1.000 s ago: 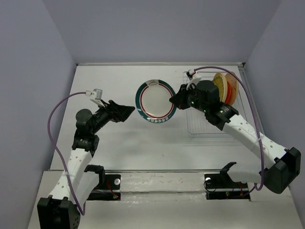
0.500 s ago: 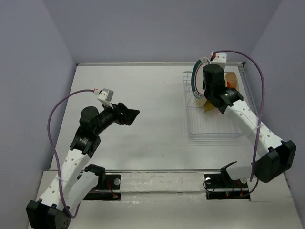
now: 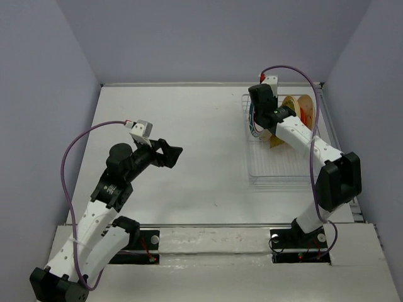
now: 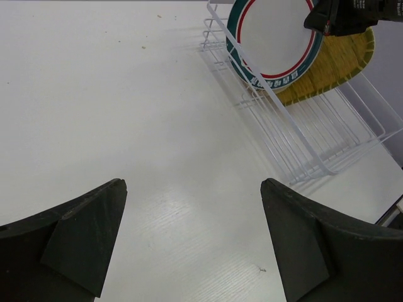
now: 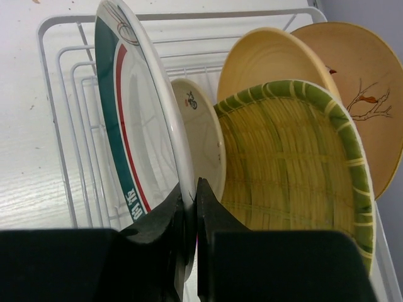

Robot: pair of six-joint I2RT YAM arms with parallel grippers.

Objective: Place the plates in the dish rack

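My right gripper [image 5: 191, 196] is shut on the rim of the white plate with the green-red rim [image 5: 135, 126]. It holds the plate upright at the left end of the white wire dish rack [image 5: 58, 126]; the top view shows plate [image 3: 252, 121], gripper [image 3: 257, 112] and rack [image 3: 280, 171]. Behind it stand a small beige plate [image 5: 200, 135], the yellow patterned plate [image 5: 296, 170], a peach plate [image 5: 271, 60] and the large cream bird plate [image 5: 368, 94]. My left gripper [image 3: 171, 153] is open and empty over the table, left of the rack.
The left wrist view shows the rack [image 4: 296, 135] ahead to the right with the green-rimmed plate [image 4: 274, 34] and yellow plate [image 4: 334, 69] in it. An orange-red plate [image 3: 307, 117] stands between the peach plate and the bird plate. Grey walls enclose the table.
My right gripper has carried the green-rimmed plate from the table's middle to the rack's left end and turned it upright. My left arm has shifted only slightly.
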